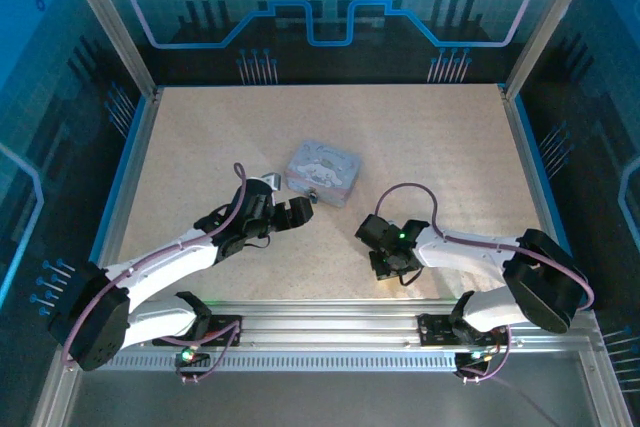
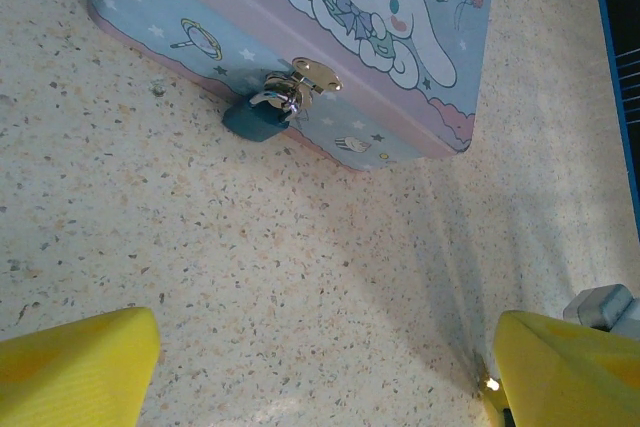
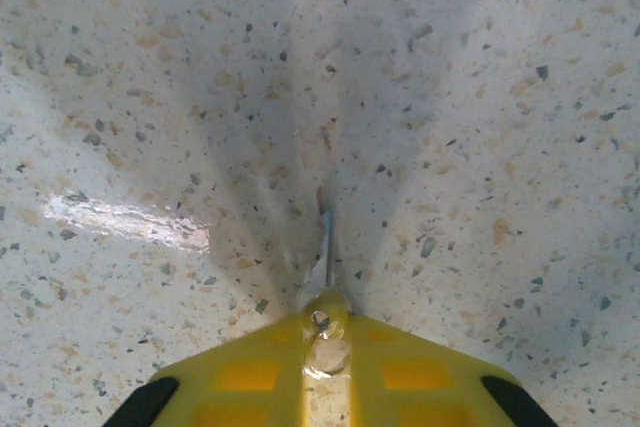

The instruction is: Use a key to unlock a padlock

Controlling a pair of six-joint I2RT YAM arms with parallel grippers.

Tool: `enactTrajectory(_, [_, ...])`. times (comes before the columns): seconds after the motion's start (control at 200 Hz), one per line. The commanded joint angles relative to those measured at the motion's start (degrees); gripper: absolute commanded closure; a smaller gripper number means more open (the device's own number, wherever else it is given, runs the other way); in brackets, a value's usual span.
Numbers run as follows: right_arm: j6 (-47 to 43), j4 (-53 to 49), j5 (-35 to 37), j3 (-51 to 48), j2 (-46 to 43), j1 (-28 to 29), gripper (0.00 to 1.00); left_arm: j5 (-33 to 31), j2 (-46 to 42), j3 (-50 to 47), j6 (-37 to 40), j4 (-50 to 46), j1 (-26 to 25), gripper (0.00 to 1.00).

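Observation:
The small dark padlock [image 2: 258,117] hangs by its silver shackle from the hasp of the lavender cartoon tin box [image 2: 300,17], its body resting on the table against the box's front wall. My left gripper [image 2: 320,347] stands open a short way in front of it, its yellow fingers [image 2: 80,362] wide apart with bare table between them. In the top view the left gripper [image 1: 290,212] sits just left of the padlock [image 1: 313,197]. My right gripper [image 3: 325,322] is low over the table, shut on the key [image 3: 325,247]. The key's head sits between the fingertips and its thin blade points forward along the table.
The tin box [image 1: 323,169] lies mid-table, between the two arms and slightly behind them. The right gripper [image 1: 385,262] is near the front rail [image 1: 320,332]. Blue-lit walls enclose the table on three sides.

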Motion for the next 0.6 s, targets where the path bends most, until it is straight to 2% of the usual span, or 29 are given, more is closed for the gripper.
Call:
enactTrajectory(0.0, [1.17,-1.14,1.20,-0.30,-0.56,0.60,0.86,-0.95,-0.41,0.36,-0.20,-1.54,-0.22,0.11])
enactTrajectory(0.335, [1.00,-1.32,1.24,-0.38,-2.05,0.56,0.92,-0.84,-0.56,0.40,-0.30,-1.46,-0.20,0.10])
enactTrajectory(0.595, [-1.05,0.47,-0.05,-0.62,-6.56,0.44,0.96,1.03,-1.46,0.46,-1.62,-0.95,-0.23,0.09])
